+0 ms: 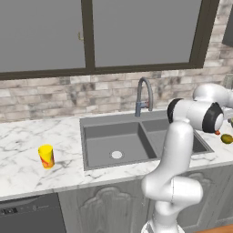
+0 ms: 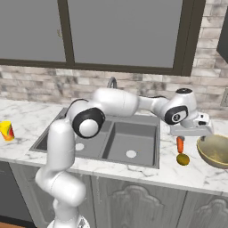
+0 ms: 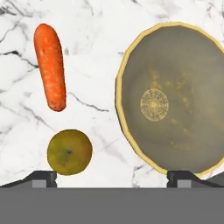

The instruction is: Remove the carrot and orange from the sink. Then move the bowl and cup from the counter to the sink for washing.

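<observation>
While spread above the counter: end effector; carrot, orange, bowl below.

An orange-red carrot lies on the white marble worktop, at 12 o'clock from a round olive-yellow orange. A wide tan bowl sits upright at 3 o'clock. A yellow cup stands left of the dark double-basin sink.
</observation>
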